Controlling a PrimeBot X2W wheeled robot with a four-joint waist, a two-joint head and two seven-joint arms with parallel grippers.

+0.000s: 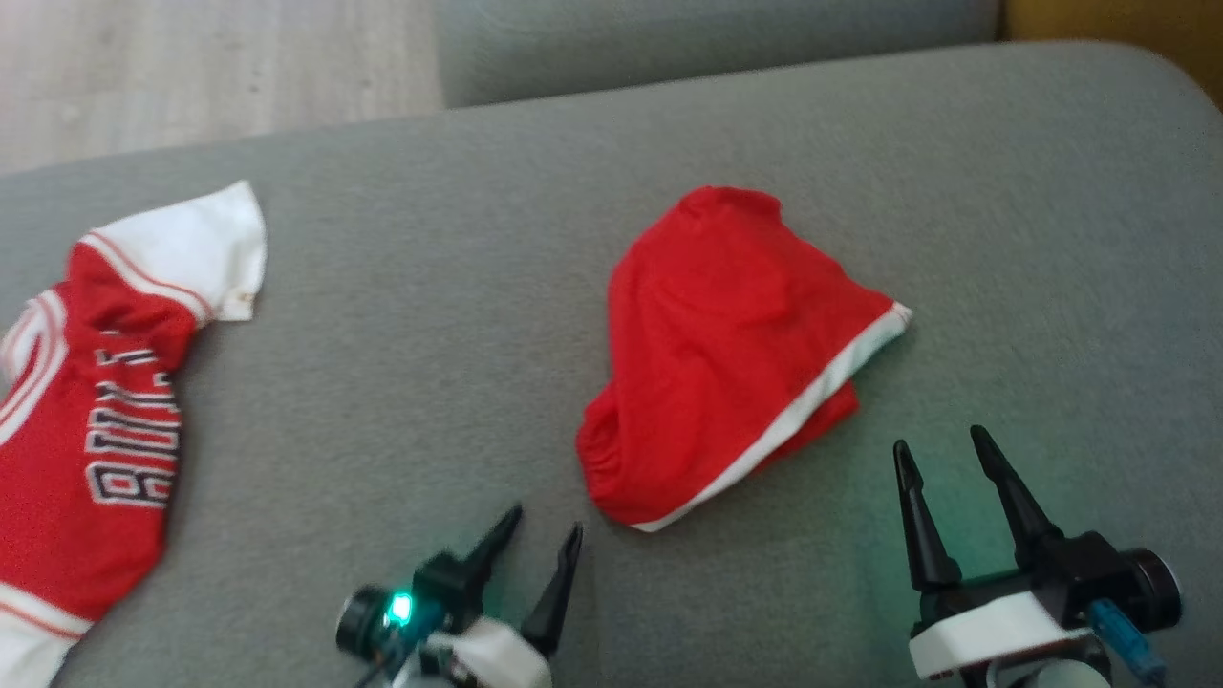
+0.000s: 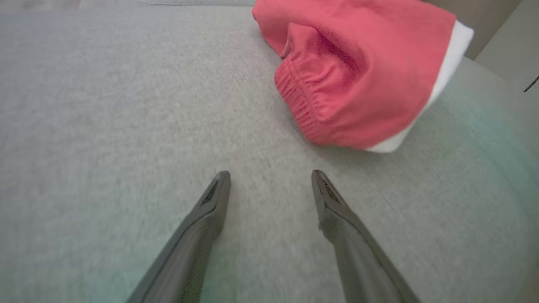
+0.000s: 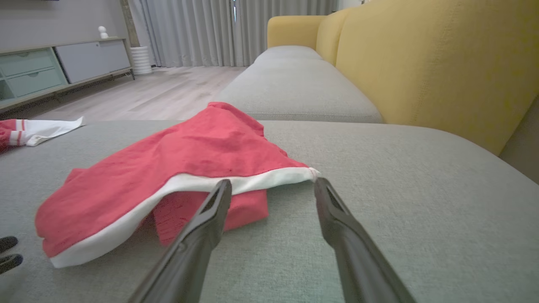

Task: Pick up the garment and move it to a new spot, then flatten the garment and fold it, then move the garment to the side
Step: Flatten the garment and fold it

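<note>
The garment (image 1: 726, 354) is a pair of red shorts with a white hem, lying crumpled in the middle of the grey sofa cushion (image 1: 430, 334). Its elastic waistband faces my left gripper (image 1: 547, 521), which stands open just left of and below the bundle, nothing between its fingers. My right gripper (image 1: 941, 449) is open too, just below the garment's right end. In the left wrist view the shorts (image 2: 358, 71) lie up and right of the open gripper (image 2: 271, 173). In the right wrist view the white hem (image 3: 236, 183) sits right at the open gripper (image 3: 273, 182).
A red and white jersey (image 1: 96, 411) with lettering lies at the cushion's left edge, also seen as a jersey (image 3: 29, 130) far left in the right wrist view. A yellow sofa back (image 3: 421, 67) rises on the right. Wooden floor (image 1: 210, 67) lies beyond.
</note>
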